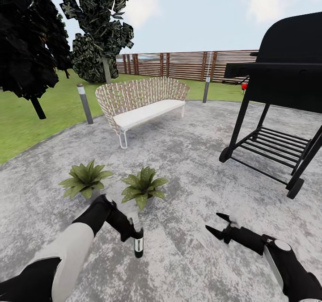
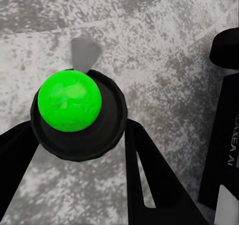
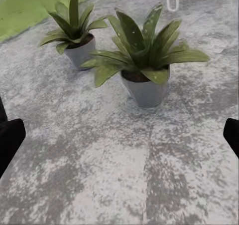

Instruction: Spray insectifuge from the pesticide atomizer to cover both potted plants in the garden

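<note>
Dark-green atomizer [image 1: 138,245] looks light, rigid and slick; the left gripper [image 1: 130,235] clamps its upper body. Right gripper [image 1: 218,225] spread, empty.

Two potted plants [image 1: 86,180] [image 1: 143,188], one atomizer [image 1: 138,244], two lamp posts [image 1: 84,103] [image 1: 206,89], one bench [image 1: 143,103], one grill [image 1: 281,92].

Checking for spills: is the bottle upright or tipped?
Upright: the bottle stands vertical in the left claw, top upward, above the paving.
</note>
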Motion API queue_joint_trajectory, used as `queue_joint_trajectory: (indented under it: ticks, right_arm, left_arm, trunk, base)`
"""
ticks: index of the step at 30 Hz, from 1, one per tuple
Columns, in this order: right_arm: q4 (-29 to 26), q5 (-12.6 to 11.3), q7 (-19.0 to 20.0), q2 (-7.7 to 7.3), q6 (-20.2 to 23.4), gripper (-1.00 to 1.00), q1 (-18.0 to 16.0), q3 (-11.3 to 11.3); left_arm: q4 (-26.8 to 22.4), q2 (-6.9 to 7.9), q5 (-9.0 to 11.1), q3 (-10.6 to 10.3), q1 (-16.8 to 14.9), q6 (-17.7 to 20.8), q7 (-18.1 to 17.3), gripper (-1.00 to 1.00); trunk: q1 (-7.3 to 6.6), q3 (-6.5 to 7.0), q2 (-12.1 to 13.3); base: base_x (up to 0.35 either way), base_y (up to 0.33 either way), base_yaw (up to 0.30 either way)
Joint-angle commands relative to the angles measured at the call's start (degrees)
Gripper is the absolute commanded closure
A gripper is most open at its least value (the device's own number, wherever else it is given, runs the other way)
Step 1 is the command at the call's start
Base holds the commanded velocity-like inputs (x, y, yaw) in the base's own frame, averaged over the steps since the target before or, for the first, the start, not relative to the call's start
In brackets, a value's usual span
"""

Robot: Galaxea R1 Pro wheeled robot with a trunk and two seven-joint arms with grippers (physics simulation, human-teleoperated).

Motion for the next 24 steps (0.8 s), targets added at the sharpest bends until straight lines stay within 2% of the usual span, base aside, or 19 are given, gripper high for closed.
queue_joint_trajectory:
  ticks: [1, 4, 8, 10, 11, 13, 17, 21, 22, 24]
  right_arm:
    - [-1.00, 0.05, 1.19, 0.00, 0.13, -1.00, -0.03, 0.53]
    - [-2.44, 0.00, 3.17, -0.07, 0.30, -1.00, -0.03, 4.28]
    - [-4.48, -0.03, 3.88, -0.08, 0.39, -1.00, -0.03, 8.18]
    - [-5.68, -0.04, 3.94, -0.08, 0.47, -1.00, -0.03, 10.82]
    - [-6.29, -0.04, 3.96, -0.08, 0.49, 1.00, -0.03, 12.26]
    - [-6.96, -0.04, 4.05, -0.08, 0.50, 1.00, -0.03, 13.82]
    - [-8.43, -0.04, 5.02, -0.05, 0.80, 1.00, -0.03, 14.46]
    - [-10.41, -0.04, 6.12, 0.01, 3.53, 1.00, -0.03, 14.60]
    - [-11.32, -0.04, 6.52, 0.06, 3.91, 1.00, -0.03, 14.71]
    - [-11.91, 0.00, 7.19, 0.08, 4.19, 1.00, -0.03, 16.50]
  left_arm:
    - [-0.08, -0.25, -0.46, 0.49, -0.01, 0.71, -0.37, 1.00]
    - [-0.12, -0.52, -0.46, 0.49, 0.00, 0.87, -0.37, 1.00]
    - [-0.18, -0.94, -0.53, 0.41, -0.01, 1.21, -0.37, 1.00]
    - [-0.21, -1.05, -0.67, 0.41, -0.06, 1.22, -0.34, 1.00]
    - [-0.17, -1.10, -0.78, 0.36, -0.07, 1.22, -0.31, 1.00]
    - [-0.21, -1.15, -0.87, 0.26, -0.13, 1.22, -0.29, 1.00]
    - [-0.22, -1.18, -0.89, 0.23, -0.24, 1.17, -0.29, 1.00]
    - [-0.22, -1.52, -0.91, 0.21, -0.41, 0.90, -0.36, 1.00]
    - [-0.22, -2.00, -0.96, -0.20, -0.47, 0.83, -0.34, 1.00]
    - [-0.26, -2.52, -0.92, -2.74, -0.51, 0.89, -0.34, 1.00]
  trunk:
    - [-0.01, -0.05, -0.02]
    - [-0.01, -0.05, -0.02]
    - [-0.01, -0.05, -0.02]
    - [-0.01, -0.05, -0.02]
    - [-0.01, -0.05, -0.02]
    - [-0.01, -0.05, -0.02]
    - [-0.01, -0.05, -0.02]
    - [-0.01, -0.05, -0.02]
    - [-0.01, -0.05, -0.02]
    - [-0.01, -0.05, -0.02]
  base:
    - [0.000, 0.000, 0.000]
    - [0.000, 0.000, 0.000]
    - [0.000, 0.000, 0.000]
    - [0.000, 0.000, 0.000]
    - [0.000, 0.000, 0.000]
    - [0.000, 0.000, 0.000]
    - [0.000, 0.000, 0.000]
    - [0.000, 0.000, 0.000]
    - [0.000, 0.000, 0.000]
    - [0.000, 0.000, 0.000]
